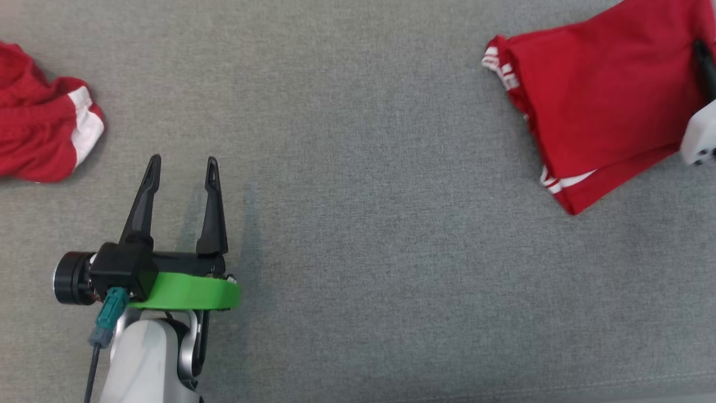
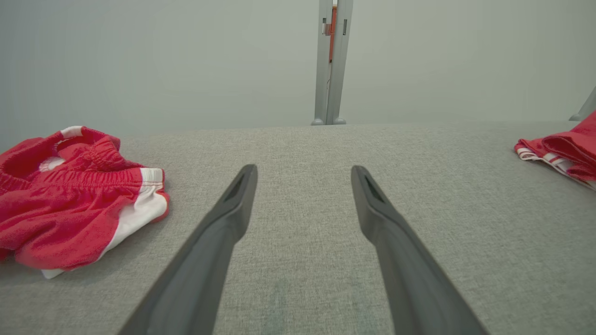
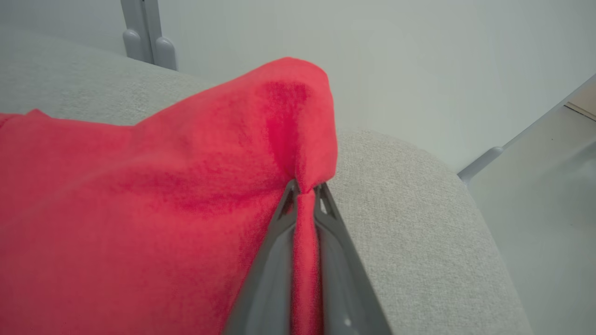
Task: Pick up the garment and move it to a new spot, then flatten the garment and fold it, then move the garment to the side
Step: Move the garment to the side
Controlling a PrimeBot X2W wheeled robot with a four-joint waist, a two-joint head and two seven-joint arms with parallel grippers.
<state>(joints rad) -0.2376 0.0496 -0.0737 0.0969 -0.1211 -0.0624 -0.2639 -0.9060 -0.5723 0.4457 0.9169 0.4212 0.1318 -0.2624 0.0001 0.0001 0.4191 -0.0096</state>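
Grey woven cloth covers the counter (image 1: 358, 252) I'm working over, and most of it lies bare in front of me. Nearest, at the lower left of my head view, the left fingers (image 1: 144, 201) stand wide apart with nothing between them, pointing away from me over bare cloth.

Beyond them, at the left edge, sits a pair of crumpled red shorts (image 1: 33, 134) with a white side panel and a gathered waistband. They are near the left fingers but not touching them.

Across the counter, at the upper right, lies the folded red garment (image 1: 604, 95), well apart from the shorts. White stripes show at its left corner and along its lower edge. The right fingers (image 3: 274, 251) are pressed together on a fold at its right side. In my right wrist view a strip of red cloth is pinched between them, and the fabric bunches into a peak just past the tips, close to the counter's rounded edge.

Furthest back, a plain pale wall (image 2: 139, 60) stands behind the counter, with a metal post (image 2: 331, 70) against it.
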